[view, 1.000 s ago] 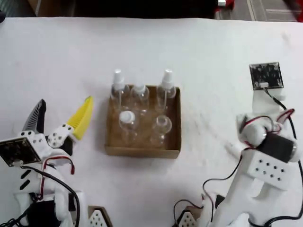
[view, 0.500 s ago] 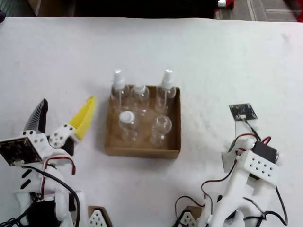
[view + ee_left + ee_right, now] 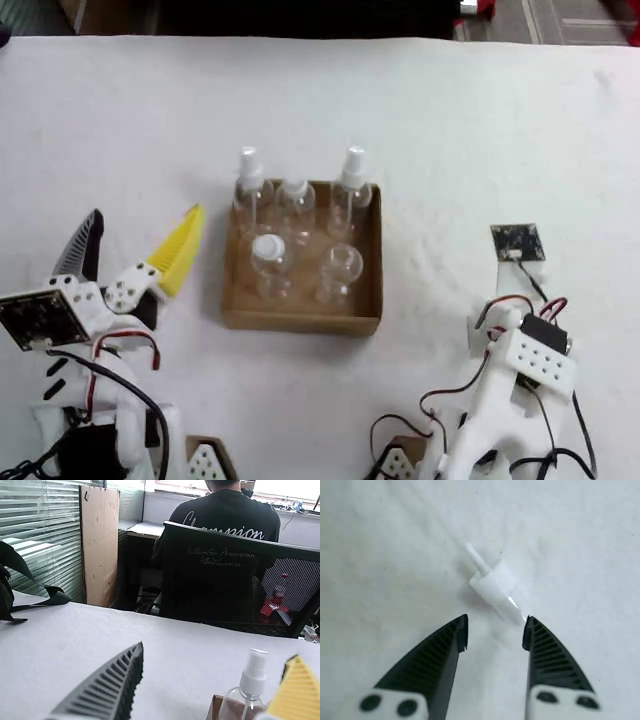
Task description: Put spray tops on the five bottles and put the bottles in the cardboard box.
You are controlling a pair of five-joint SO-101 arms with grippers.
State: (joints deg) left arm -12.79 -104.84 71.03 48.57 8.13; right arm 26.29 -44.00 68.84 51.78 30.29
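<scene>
A white cloth-covered table [image 3: 450, 120] carries a brown cardboard box [image 3: 300, 320] at its centre, holding 5 clear plastic bottles [image 3: 340, 270]. The left gripper [image 3: 140, 215] hangs near the front left corner, jaws apart. The right gripper [image 3: 495, 625], jaws apart near the front right corner, faces a small white plastic spray top [image 3: 497, 585] lying on its side. The top is probably light, stiff and slick, so grip its collar.

The right tool [image 3: 496, 624] hangs over the white worktop [image 3: 390, 535] with its two black ribbed fingers [image 3: 442, 657] spread apart. A white spray top [image 3: 496, 584] lies on its side just past the fingertips, its thin tube pointing away from the tool. Its wider end lies close beside one fingertip; whether they touch cannot be told.
</scene>
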